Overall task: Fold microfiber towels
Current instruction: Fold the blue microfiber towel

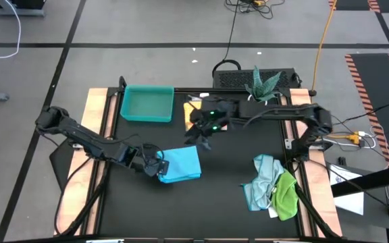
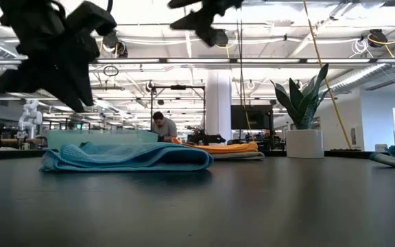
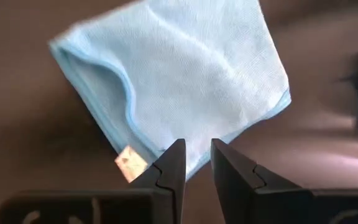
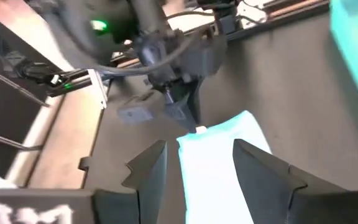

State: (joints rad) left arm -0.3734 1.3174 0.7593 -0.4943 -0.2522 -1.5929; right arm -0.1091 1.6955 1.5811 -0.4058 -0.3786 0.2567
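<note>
A bright blue towel [image 1: 182,164] [image 2: 129,156] [image 3: 185,74] lies folded flat on the black table, its white tag [image 3: 129,163] at one edge. My left gripper [image 1: 157,167] [image 3: 196,152] hovers just above the towel's left edge, pointing steeply down. Its fingers stand a narrow gap apart with nothing between them. In the low view it [image 2: 77,92] hangs clear of the cloth. My right gripper [image 1: 203,138] [image 4: 197,155] is open and raised high over the table's middle, beyond the towel's far side.
A teal tray [image 1: 146,106] stands at the far left. A folded yellow-orange towel [image 1: 193,109] [image 2: 218,147] lies beside it. A loose heap of pale blue [image 1: 265,172] and green [image 1: 286,196] towels sits near right. A potted plant [image 1: 262,84] stands at the back.
</note>
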